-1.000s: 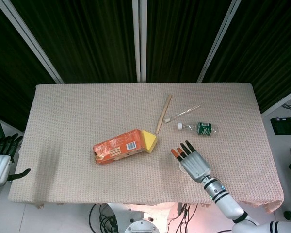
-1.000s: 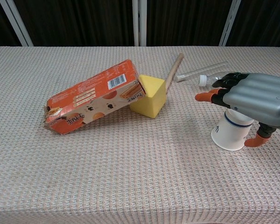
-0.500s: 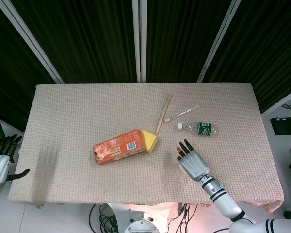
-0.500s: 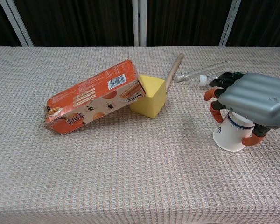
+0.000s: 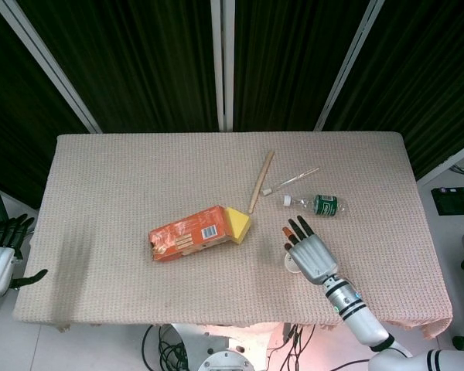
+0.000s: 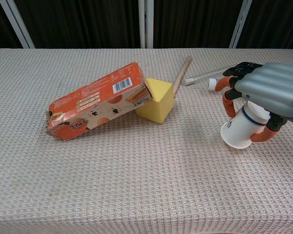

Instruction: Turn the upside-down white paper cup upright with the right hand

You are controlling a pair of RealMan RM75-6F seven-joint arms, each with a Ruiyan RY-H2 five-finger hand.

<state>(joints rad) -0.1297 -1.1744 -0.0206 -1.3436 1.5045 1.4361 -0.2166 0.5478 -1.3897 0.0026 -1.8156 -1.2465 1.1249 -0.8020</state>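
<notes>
- Since a second ago: lifting and tipping the white paper cup (image 6: 243, 128), rim now clear of the tablecloth (image 6: 136, 185) on one side and facing down-left; orange carton (image 6: 95, 102) and yellow block (image 6: 157, 100) staying put.
- Resting off the table's left edge: left hand (image 5: 1, 259), fingers apart, holding nothing.
- Wrapping fingers and thumb around the cup's body at the right, near the small bottle (image 5: 319, 204): right hand (image 6: 263, 100).
- Remaining, by judgement: rotating further until mouth-up, setting down, letting go.
</notes>
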